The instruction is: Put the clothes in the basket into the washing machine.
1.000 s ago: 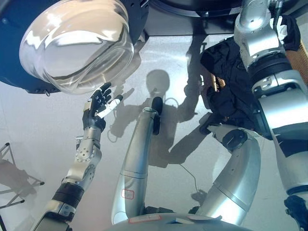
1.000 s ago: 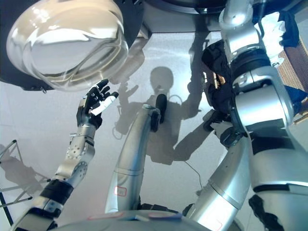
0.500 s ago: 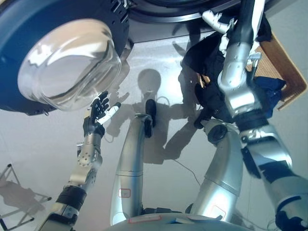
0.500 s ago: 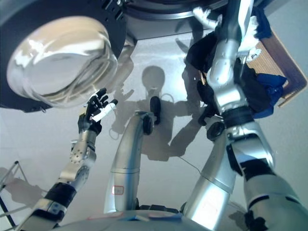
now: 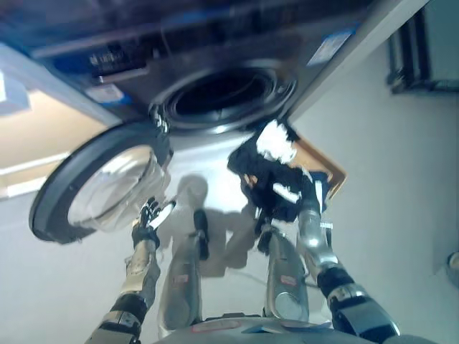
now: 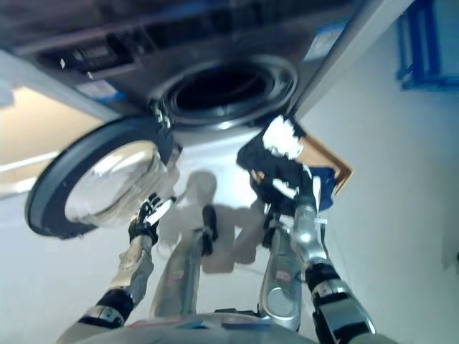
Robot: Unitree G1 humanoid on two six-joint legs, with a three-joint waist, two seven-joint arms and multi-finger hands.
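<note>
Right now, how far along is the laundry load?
The washing machine door already hangs open, and the drum looks dark, with no clothes visible inside. The right hand is open over a dark bundle of clothes below the opening. Blue clothing remains in the basket. The left hand is open by the door.

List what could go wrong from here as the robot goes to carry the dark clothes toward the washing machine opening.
1. The dark clothes lie in the basket under the open right hand, below the drum opening; a trailing part could catch on the rim or drop to the floor.
2. The open door stands beside the left hand, whose fingers are spread; the hand could knock it.
3. The basket sits under the bundle, so a trailing end might snag on it.
</note>
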